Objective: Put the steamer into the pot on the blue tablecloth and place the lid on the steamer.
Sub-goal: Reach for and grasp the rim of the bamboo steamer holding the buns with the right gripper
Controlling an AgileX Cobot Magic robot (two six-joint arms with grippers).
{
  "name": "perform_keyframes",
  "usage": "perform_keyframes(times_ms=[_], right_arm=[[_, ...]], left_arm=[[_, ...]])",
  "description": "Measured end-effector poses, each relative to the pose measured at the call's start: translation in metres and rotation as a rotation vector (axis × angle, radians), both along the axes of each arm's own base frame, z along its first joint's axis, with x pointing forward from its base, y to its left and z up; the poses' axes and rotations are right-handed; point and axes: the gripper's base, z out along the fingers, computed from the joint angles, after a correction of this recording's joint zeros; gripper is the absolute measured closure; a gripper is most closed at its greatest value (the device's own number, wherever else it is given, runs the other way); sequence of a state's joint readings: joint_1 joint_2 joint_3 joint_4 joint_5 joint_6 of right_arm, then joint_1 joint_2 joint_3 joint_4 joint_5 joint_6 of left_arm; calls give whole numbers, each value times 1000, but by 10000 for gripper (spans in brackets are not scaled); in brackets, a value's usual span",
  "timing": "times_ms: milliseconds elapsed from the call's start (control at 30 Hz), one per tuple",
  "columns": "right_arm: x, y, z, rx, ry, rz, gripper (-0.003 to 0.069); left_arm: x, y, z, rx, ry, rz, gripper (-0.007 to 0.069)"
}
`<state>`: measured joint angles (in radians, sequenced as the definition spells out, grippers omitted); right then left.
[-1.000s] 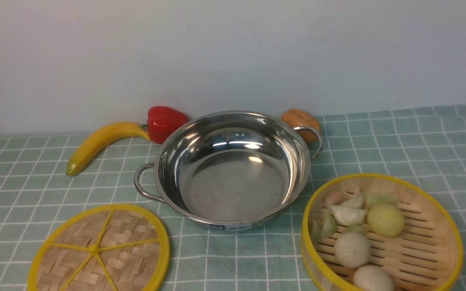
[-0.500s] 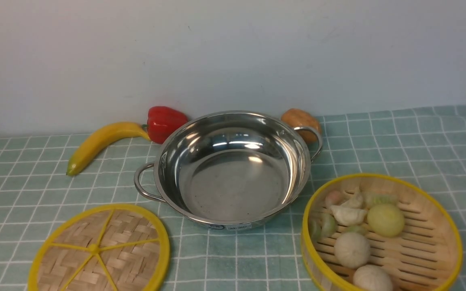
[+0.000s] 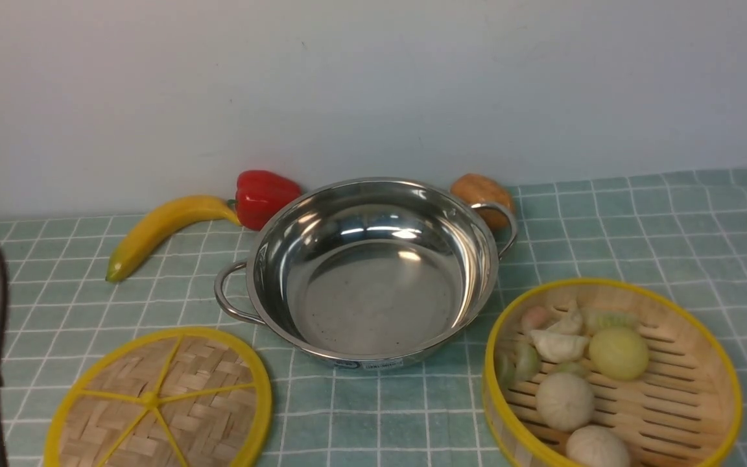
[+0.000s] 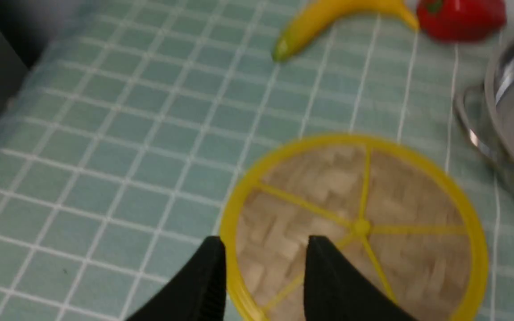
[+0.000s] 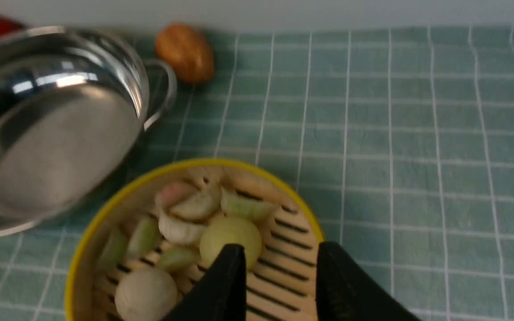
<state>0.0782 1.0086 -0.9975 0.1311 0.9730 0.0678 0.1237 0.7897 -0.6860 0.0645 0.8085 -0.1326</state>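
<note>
- Right fingers [image 5: 277, 278] are hovering parted and empty, nearer the steamer [image 3: 691, 363], which is lying round beneath them
- Left fingers [image 4: 263, 276] are gaping, gripping nothing

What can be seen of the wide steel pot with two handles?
The wide, shallow, shiny steel pot looks like polished metal, with a rolled rim, two loop handles and a small label low on its outer wall. It stands upright and empty, light glinting inside. It rests on the blue-green cloth with white grid lines, between the flat woven disc with yellow spokes and the yellow-rimmed bamboo basket. No pincer touches it.
</note>
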Motion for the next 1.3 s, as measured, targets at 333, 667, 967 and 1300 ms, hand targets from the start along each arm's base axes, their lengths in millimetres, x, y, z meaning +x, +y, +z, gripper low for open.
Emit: perform_keyframes(times_ms=[333, 667, 967, 1300], right_arm=[[51, 2, -73, -65, 310, 22, 417], [76, 3, -126, -69, 449, -1, 417], [90, 3, -154, -83, 501, -15, 417], [103, 3, -182, -87, 541, -24, 417]], left_arm=[[47, -7, -51, -85, 376, -206, 382], [58, -6, -61, -90, 400, -203, 382], [58, -6, -61, -93, 398, -202, 382], [58, -6, -61, -96, 398, -203, 382]])
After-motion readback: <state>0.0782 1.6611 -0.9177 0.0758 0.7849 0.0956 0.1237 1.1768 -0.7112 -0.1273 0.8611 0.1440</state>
